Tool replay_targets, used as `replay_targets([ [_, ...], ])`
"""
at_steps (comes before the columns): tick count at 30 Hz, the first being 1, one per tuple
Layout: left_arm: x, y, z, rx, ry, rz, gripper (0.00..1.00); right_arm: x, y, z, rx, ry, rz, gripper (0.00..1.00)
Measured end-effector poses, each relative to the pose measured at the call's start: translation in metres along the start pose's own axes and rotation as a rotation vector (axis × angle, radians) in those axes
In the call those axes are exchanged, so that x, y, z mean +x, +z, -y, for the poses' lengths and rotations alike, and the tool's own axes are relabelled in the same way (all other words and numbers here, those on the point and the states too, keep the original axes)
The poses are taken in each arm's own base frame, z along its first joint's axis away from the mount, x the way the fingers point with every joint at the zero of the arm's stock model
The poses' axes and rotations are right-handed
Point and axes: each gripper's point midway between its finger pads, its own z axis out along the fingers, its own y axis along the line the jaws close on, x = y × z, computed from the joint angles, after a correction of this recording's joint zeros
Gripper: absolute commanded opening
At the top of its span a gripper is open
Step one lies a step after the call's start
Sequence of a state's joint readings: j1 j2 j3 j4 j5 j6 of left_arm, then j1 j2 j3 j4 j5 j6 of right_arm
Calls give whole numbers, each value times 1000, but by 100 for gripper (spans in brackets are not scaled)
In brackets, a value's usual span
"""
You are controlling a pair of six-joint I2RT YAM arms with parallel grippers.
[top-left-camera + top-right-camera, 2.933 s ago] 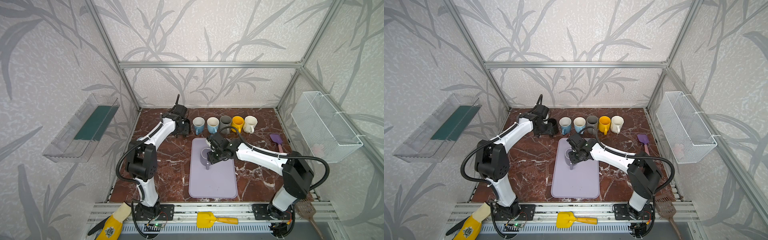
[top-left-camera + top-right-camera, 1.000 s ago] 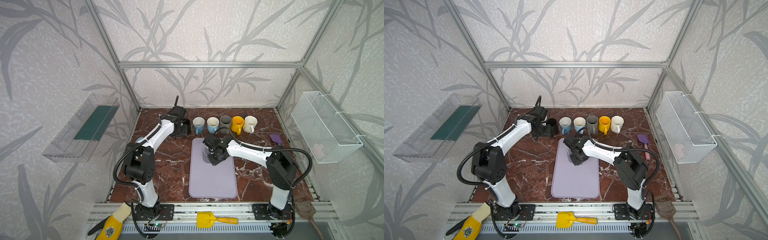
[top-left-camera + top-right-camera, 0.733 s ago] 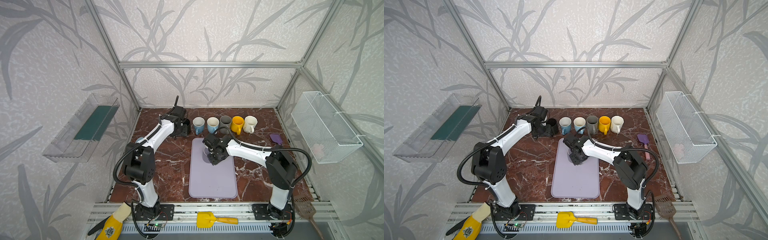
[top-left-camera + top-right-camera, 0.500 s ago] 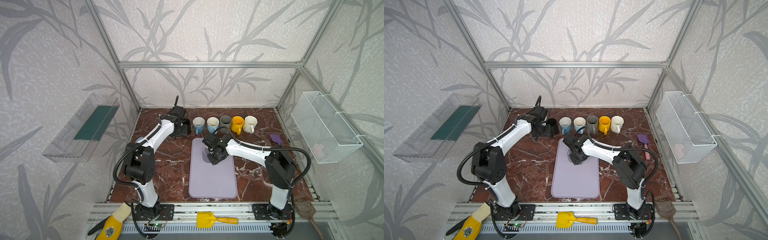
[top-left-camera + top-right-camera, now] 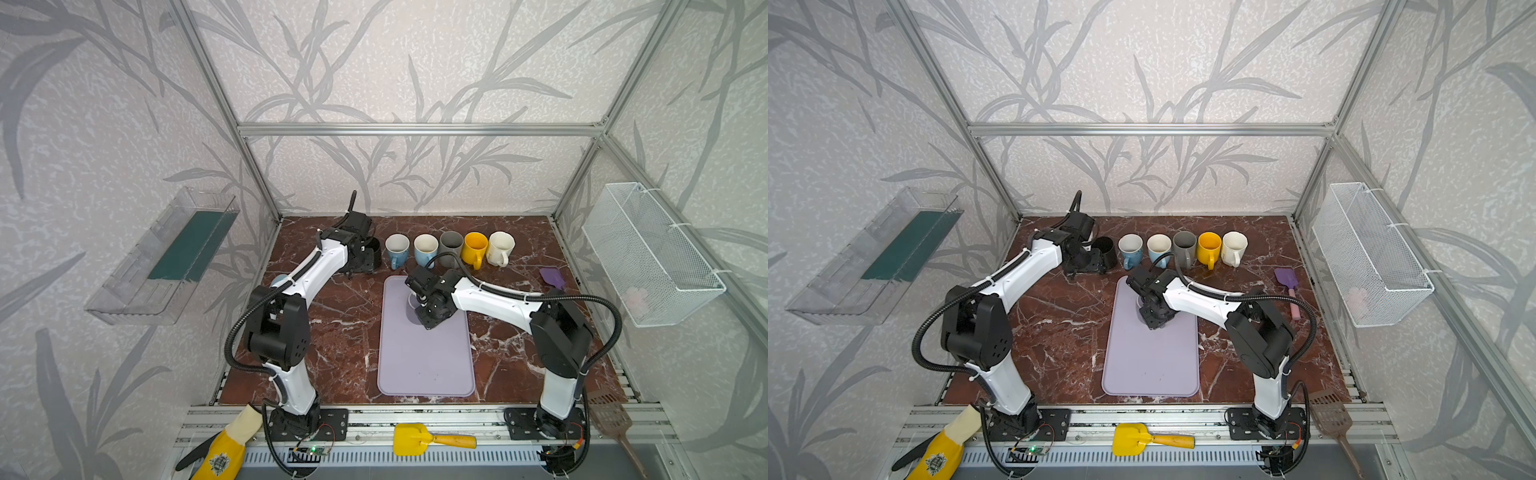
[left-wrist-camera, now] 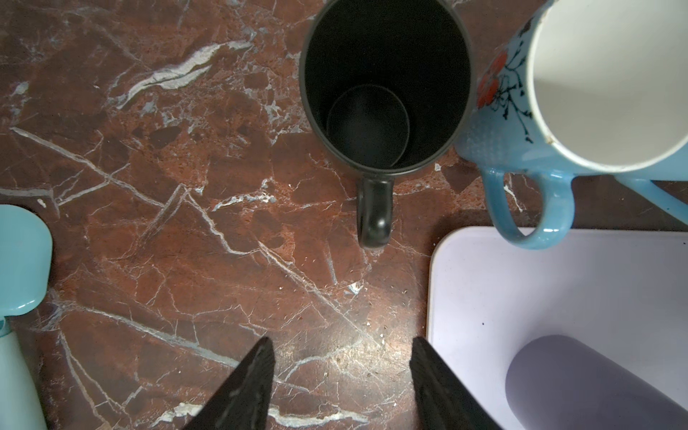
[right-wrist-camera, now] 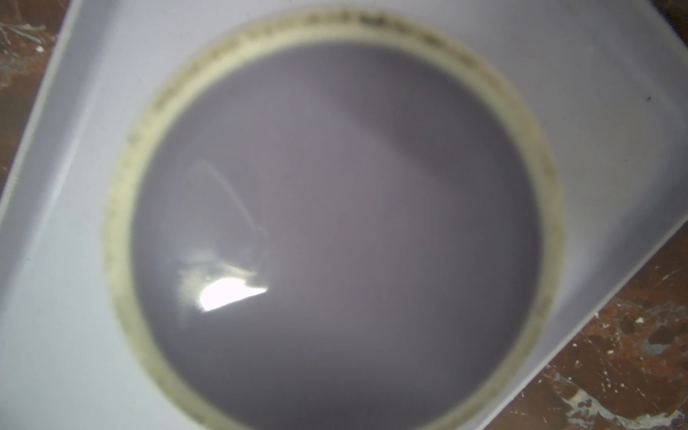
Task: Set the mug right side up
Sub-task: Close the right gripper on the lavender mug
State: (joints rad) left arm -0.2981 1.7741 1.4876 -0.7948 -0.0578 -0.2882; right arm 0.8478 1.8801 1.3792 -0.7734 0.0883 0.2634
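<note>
You've got the mug [image 7: 335,231] base-up on the upper end of the mat [image 5: 424,361], centre of frame in both top views. Its base fills the right wrist view. Your right gripper [image 5: 430,309] sits directly over it; can't tell whether it's clamped. Your left gripper [image 6: 340,344] is released and empty, over the worktop [image 6: 186,223] by the black mug [image 6: 383,74].

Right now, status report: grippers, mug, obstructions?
Left gripper open, empty, by black mug. Right gripper over lavender mug, jaws hidden. Mug upside down on mat. Nothing blocking.
</note>
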Motion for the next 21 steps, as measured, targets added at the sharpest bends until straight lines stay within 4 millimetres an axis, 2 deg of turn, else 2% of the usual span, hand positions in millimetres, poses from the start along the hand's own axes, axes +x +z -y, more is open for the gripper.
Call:
replay_targets([
  [8, -5, -16, -6, -19, -7, 46, 61, -1, -1, 6, 12, 0, -4, 0],
  [21, -4, -28, -13, -38, -14, 84, 60, -3, -2, 14, 16, 4, -4, 0],
])
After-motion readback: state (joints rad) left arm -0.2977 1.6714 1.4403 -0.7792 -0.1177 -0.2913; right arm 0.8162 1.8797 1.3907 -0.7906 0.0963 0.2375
